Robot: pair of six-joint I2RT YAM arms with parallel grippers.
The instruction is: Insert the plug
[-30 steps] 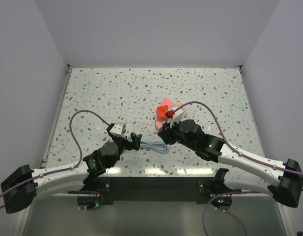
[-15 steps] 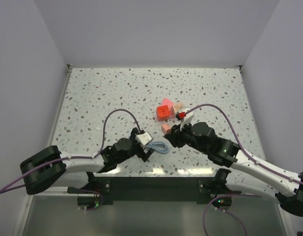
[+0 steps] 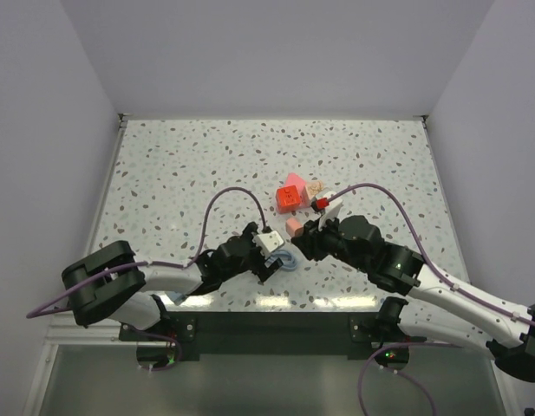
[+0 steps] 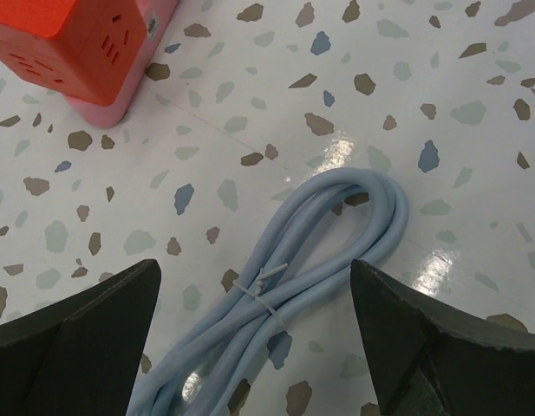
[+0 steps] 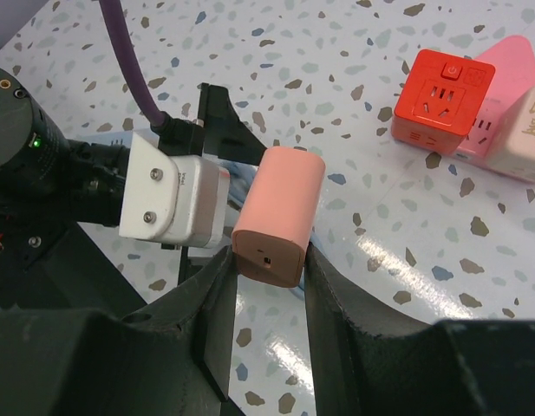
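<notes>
**A:** Where is the plug?

**B:** In the right gripper, pinched between both fingers, which press on its two side faces. From above, it sits at 6 o'clock from the red cube, apart from it.

**A:** And the left gripper?

**B:** Its jaws stand wide apart and hold nothing. It hangs low over a coiled light-blue cable lying on the speckled table. The loop lies between the two fingers, and I can't tell whether they touch it.

**A:** How do the two grippers sit relative to each other?

**B:** Close. In the top view the left one is at 8 o'clock from the plug, and the cable is at 6 o'clock from it.

**A:** Anything else near the cube?

**B:** A pink triangle touches it behind, at 2 o'clock in the right wrist view. A cream block rests against the triangle at 4 o'clock from the cube.
</notes>
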